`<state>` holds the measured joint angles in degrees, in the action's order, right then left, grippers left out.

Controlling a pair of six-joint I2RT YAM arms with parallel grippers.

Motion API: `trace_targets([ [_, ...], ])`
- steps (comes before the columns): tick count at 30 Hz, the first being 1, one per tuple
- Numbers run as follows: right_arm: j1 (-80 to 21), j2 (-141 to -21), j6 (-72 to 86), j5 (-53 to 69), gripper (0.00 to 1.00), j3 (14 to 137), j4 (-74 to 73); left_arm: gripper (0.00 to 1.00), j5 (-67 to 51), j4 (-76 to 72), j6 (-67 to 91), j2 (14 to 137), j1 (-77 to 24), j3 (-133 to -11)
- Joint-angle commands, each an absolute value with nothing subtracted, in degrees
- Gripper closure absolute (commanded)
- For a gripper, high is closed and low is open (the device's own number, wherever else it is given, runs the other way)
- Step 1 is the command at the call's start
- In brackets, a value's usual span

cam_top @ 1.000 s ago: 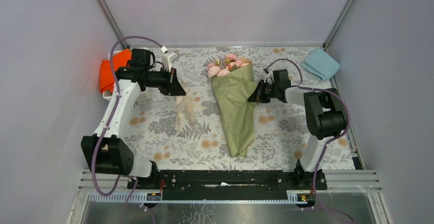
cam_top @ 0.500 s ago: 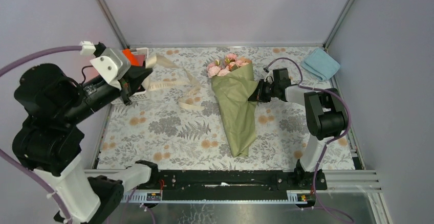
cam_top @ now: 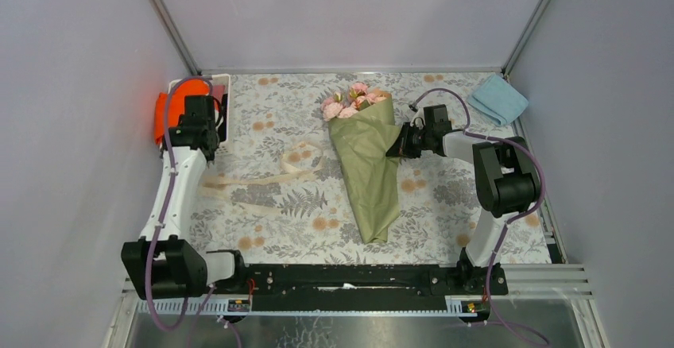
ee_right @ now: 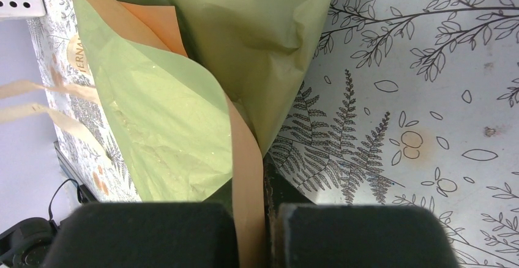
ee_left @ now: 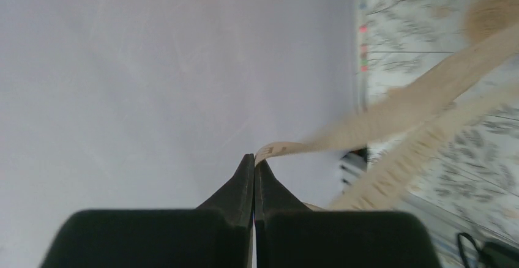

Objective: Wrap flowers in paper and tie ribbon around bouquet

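1. The left gripper is shut tight on the ribbon partway along, close to the left wall.
2. From there two tails run out and lie in loose, wavy lines on the table. One end is near the bouquet.
3. The right gripper is pinched shut on the peach edge of the paper.
4. The bouquet lies flat in the middle of the table. Its pink flowers poke out at the far end.
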<state>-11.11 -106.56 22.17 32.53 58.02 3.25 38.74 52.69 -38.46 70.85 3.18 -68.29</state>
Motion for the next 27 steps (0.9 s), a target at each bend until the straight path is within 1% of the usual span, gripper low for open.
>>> trace_targets([
  [1,-10.99,-105.86,20.94,32.26,1.0,60.29,3.17,1.0,55.24,39.71,-43.24,71.58,4.73,-65.04],
  [2,-10.99,-105.97,20.87,32.26,1.0,60.41,3.02,0.97,56.76,39.09,-43.91,72.7,5.11,-63.29],
  [4,-10.99,-106.04,20.69,32.19,1.0,60.59,2.84,0.82,57.97,38.83,-45.33,74.88,6.09,-60.76],
  [6,-10.99,-106.02,20.61,32.17,1.0,60.64,2.73,0.49,54.59,40.69,-44.33,76.65,5.85,-60.22],
  [7,-10.99,-105.95,20.54,32.06,1.0,60.64,2.68,0.36,49.97,43.63,-42.44,77.59,4.6,-61.18],
  [8,-10.99,-105.99,20.49,31.95,1.0,60.72,2.58,0.27,44.12,47.95,-39.66,78.4,3.02,-63.03],
  [9,-10.99,-105.97,20.38,31.84,1.0,60.8,2.43,0.23,36.99,52.17,-36.66,79.2,1.1,-65.44],
  [10,-10.99,-105.99,20.23,31.73,1.0,60.88,2.26,0.22,30.02,55.76,-34.14,79.8,-1.43,-68.18],
  [12,-10.99,-105.93,20.03,31.63,1.0,60.99,1.88,0.22,13.85,57.95,-30.23,80.23,-5.91,-73.61],
  [13,-10.99,-105.91,19.98,31.52,1.0,61.0,1.87,0.23,3.96,57.18,-28.67,80.64,-7.43,-75.31],
  [14,-10.99,-105.79,19.98,31.45,1.0,61.0,1.91,0.25,-3.22,55.34,-26.3,81.5,-8.34,-76.27],
  [15,-10.99,-105.77,19.98,31.47,1.0,60.97,1.93,0.27,-7.41,52.43,-23.41,82.9,-8.89,-76.73],
  [17,-10.99,-105.81,19.87,31.38,1.0,60.95,1.83,0.28,-11.38,46.88,-17.58,88.22,-10.19,-77.42],
  [18,-10.99,-105.82,19.9,31.38,1.0,60.91,1.74,0.27,-11.96,44.82,-15.96,91.17,-10.81,-77.78],
  [20,-10.99,-105.88,19.86,31.38,1.0,60.78,1.75,0.27,-13.07,43.13,-13.61,96.95,-11.78,-79.41],
  [23,-10.99,-105.8,19.84,31.38,1.0,60.56,1.63,0.31,-25.01,43.42,-15.03,100.52,-13.35,-80.14],
  [25,-10.99,-105.83,19.77,31.18,1.0,60.56,1.51,0.28,-30.06,42.03,-17.99,99.43,-17.33,-77.92],
  [27,-10.99,-105.98,19.67,31.12,1.0,60.67,1.47,0.21,-28.0,38.56,-19.82,98.34,-22.3,-75.19],
])
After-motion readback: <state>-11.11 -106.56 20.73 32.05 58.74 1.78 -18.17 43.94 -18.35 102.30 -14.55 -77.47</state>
